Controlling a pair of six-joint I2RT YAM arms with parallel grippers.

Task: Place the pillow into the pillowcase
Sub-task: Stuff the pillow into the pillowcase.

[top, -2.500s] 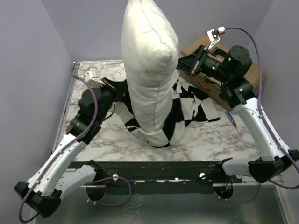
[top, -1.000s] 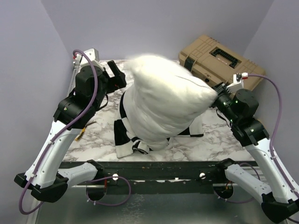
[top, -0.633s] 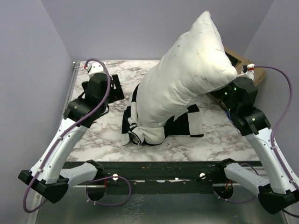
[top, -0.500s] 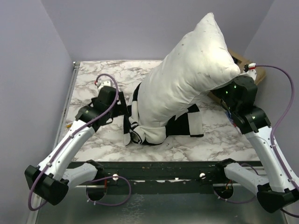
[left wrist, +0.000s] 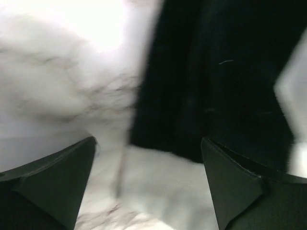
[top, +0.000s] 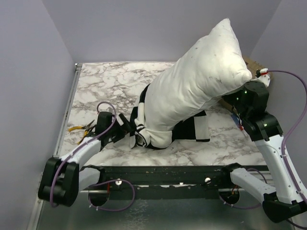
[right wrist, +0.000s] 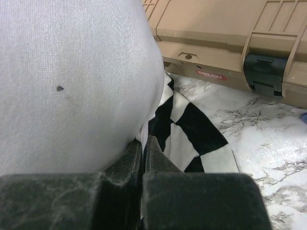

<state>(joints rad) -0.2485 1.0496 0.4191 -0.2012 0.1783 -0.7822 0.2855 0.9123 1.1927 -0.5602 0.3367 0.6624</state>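
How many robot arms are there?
2. The left arm lies low at the near left, reaching toward the pillowcase; the right arm stands on the right, partly behind the raised pillow. None seem hidden.

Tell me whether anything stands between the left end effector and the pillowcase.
Nothing visible does. The open left end effector sits low beside the bunched near end of the pillowcase, and the left wrist view shows the checkered fabric close in front, beside bare marble tabletop. The yellow-handled pliers lie on its other side, out of the way.
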